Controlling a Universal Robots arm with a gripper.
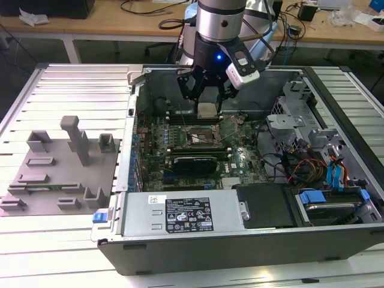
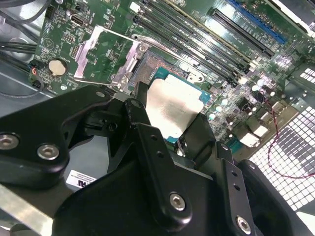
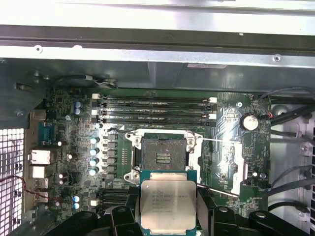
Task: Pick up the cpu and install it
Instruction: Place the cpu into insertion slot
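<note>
My pincer (image 1: 207, 107) pinches the cpu (image 3: 167, 201) by two opposite edges, lid up and flat, with the open socket (image 3: 164, 156) below and just ahead of me. I judge it light and stiff, with a slick metal lid and a fragile underside, so edges only and a gentle squeeze.

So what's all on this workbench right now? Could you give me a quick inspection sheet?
Surface: slatted metal table carrying an open computer case.
Job's things: cpu held over the motherboard; socket open and empty.
Clutter: grey fixture tray beside the case.
Grippers: gripper shut on the cpu.
Cables: coloured wires inside the case.
Surroundings: wooden bench behind, with cables on it.
</note>
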